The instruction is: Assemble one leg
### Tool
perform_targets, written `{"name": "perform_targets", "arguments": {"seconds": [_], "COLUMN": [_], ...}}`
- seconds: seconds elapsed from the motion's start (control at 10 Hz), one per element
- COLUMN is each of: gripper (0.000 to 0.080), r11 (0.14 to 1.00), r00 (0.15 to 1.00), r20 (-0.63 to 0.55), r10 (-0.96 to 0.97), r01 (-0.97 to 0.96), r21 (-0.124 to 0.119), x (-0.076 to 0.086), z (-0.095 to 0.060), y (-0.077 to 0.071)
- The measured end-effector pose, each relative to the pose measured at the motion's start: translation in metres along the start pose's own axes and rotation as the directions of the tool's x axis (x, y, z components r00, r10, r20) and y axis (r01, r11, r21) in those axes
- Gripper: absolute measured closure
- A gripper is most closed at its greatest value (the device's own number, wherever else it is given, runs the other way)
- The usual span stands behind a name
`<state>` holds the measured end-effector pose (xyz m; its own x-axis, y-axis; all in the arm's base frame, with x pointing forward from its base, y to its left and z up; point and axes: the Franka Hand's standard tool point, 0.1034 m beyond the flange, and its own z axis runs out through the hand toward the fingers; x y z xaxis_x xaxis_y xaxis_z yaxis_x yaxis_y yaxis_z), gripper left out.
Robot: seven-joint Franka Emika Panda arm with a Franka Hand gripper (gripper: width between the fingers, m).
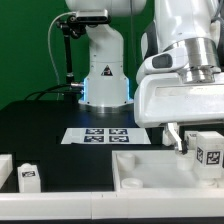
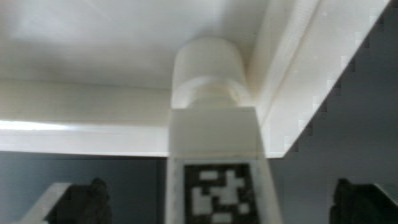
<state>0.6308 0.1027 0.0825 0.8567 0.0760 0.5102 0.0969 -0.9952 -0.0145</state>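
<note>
A leg, a stubby white peg with a black-and-white tag, stands on the large white tray-like part at the exterior view's right. My gripper is low around it. In the wrist view the leg lies between my two dark fingertips with a clear gap on each side, so the gripper is open. The leg's rounded end sits at an inner corner of the tray part. A second leg lies at the exterior view's lower left.
The marker board lies on the black table behind the tray part. A white block sits at the left edge. The robot base and a black stand are at the back.
</note>
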Motion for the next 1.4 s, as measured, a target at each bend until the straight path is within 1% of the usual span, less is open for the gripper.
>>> {"name": "perform_targets", "arguments": {"seconds": [0.1,0.2,0.3,0.4,0.5,0.6,0.7,0.8,0.9,1.0,1.1,1.2,1.3,1.4], "gripper": [0.0160,0.0152,0.0152,0.0151,0.0151,0.0151,0.0151,0.0151,0.0151,0.0275,0.0410,0.0410,0.0507,0.0508], "r11": [1.000,1.000,0.999,0.999,0.998,0.997,0.997,0.995,0.995,0.993,0.988,0.979,0.961,0.936], "r00": [0.999,0.991,0.976,0.961,0.933,0.914,0.868,0.857,0.859,0.856,0.850,0.840,0.822,0.799], "r20": [0.047,0.131,0.216,0.276,0.359,0.404,0.495,0.512,0.508,0.510,0.510,0.509,0.504,0.493], "r10": [0.011,0.012,0.016,0.025,0.034,0.035,0.032,0.059,0.061,0.088,0.130,0.188,0.265,0.345], "r01": [-0.011,-0.015,-0.022,-0.035,-0.051,-0.058,-0.065,-0.090,-0.092,-0.115,-0.152,-0.202,-0.266,-0.335], "r21": [0.007,0.020,0.028,0.032,0.039,0.043,0.050,0.037,0.036,0.023,0.001,-0.029,-0.071,-0.113], "x": [0.003,0.003,0.008,0.010,0.007,0.007,0.004,0.009,0.009,0.009,0.009,0.009,0.009,0.008], "z": [-0.001,0.002,0.003,0.002,0.001,0.001,0.001,0.002,0.003,0.003,0.003,0.003,0.003,0.003], "y": [0.000,-0.005,-0.003,-0.001,-0.005,-0.009,-0.010,-0.012,-0.012,-0.012,-0.012,-0.013,-0.010,-0.008]}}
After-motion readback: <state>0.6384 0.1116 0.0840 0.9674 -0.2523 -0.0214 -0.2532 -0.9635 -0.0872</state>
